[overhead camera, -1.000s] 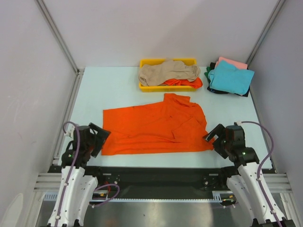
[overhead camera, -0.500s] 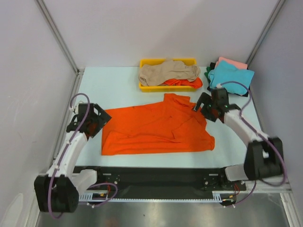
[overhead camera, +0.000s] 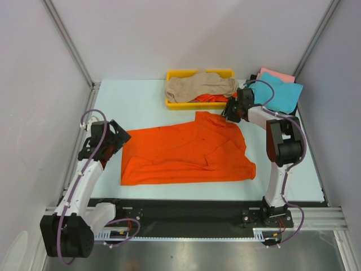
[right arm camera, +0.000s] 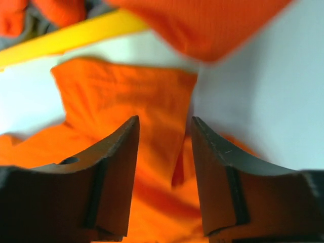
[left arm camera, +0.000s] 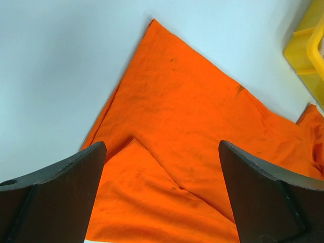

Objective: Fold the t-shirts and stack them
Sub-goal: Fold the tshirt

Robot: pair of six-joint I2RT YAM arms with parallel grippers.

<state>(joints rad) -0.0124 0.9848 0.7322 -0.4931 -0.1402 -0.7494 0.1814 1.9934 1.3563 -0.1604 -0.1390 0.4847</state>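
My right wrist view is blurred. A fold of the orange t-shirt (right arm camera: 126, 101) shows between the fingers of my right gripper (right arm camera: 164, 122), but I cannot tell whether they pinch it. The yellow tray (right arm camera: 76, 34) runs off that picture's left edge. From above, the beige t-shirt (overhead camera: 197, 84) buries most of a second orange t-shirt (overhead camera: 220, 99), and the teal t-shirt (overhead camera: 277, 93) hides most of the pink t-shirt (overhead camera: 277, 74). My left wrist view cuts the spread shirt off along its bottom edge.
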